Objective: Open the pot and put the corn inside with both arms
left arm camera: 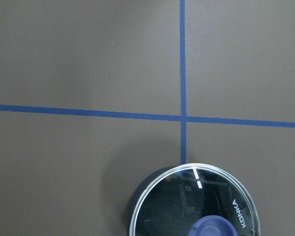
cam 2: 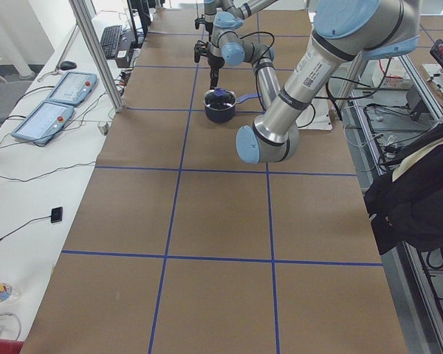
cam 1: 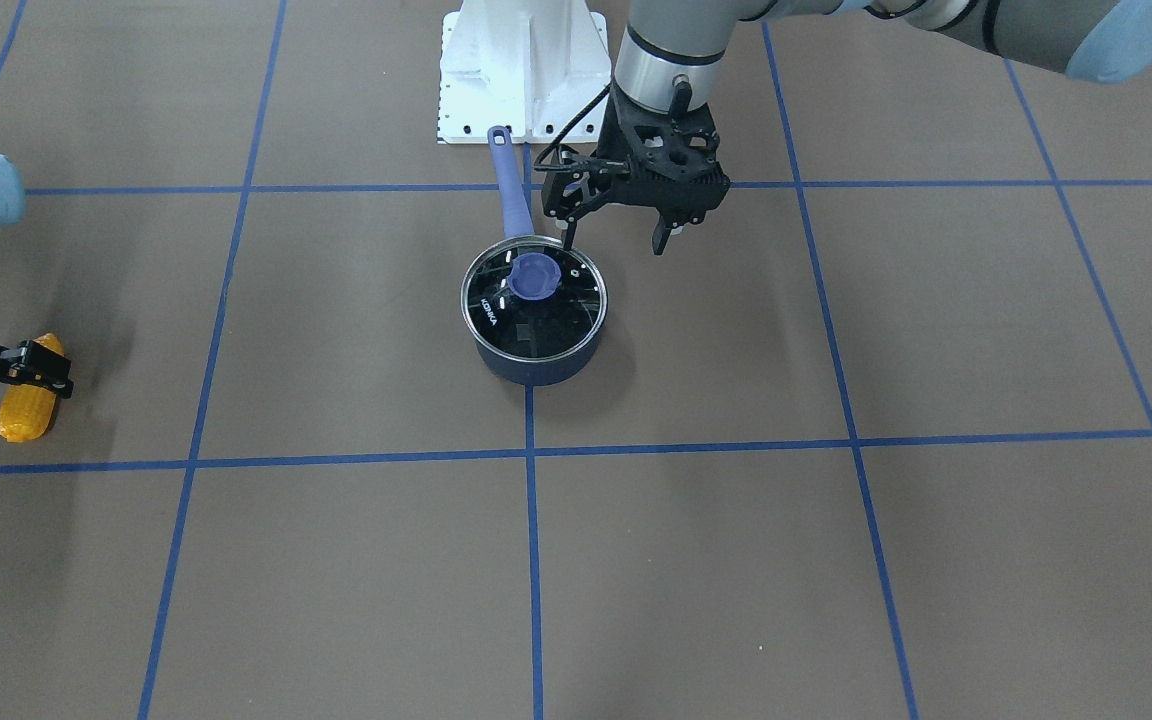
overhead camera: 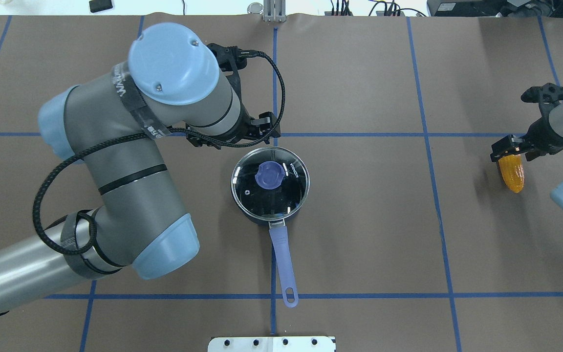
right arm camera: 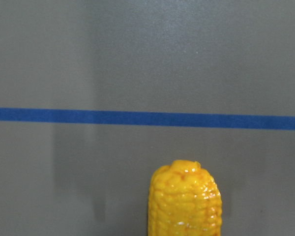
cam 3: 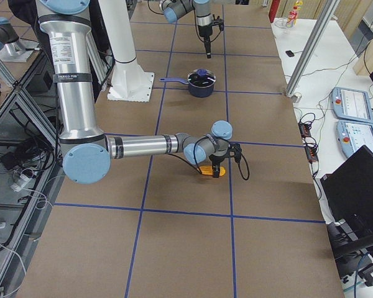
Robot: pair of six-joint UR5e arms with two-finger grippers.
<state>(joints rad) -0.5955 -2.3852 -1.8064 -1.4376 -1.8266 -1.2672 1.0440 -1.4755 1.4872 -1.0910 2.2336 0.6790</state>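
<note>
1. Near the centre of the front-facing frame, the pot (cam 1: pixel 536 368) stands on the brown worktop (cam 1: pixel 836 560). Its glass lid (cam 1: pixel 521 322) is seated on it, with a blue knob (cam 1: pixel 536 277) in the lid's middle.
2. The handle (cam 1: pixel 509 190) points toward the top of that frame, at the white mount (cam 1: pixel 521 70). In the overhead view it points toward the bottom edge.
3. The left claw (cam 1: pixel 615 238) hangs just up and right of the pot in the front-facing frame, beside the lid's rim. Its fingers are spread wide with nothing between them. The side views show it raised above the pot.
4. The left wrist view has the lid's upper arc and the top of the knob at its bottom edge, right of centre. A cross of blue tape (left arm camera: pixel 182 117) lies above them.
5. The corn (cam 1: pixel 24 412) lies on the worktop at the far left edge of the front-facing frame. In the overhead view it is at the far right, well apart from the pot.
6. The right claw (cam 1: pixel 36 368) sits low over the corn's upper end, its black fingers straddling the cob. They do not pinch it but only bracket it.
7. The right wrist view shows the corn's tip rising from the bottom edge, right of centre, below a horizontal tape line.
</note>
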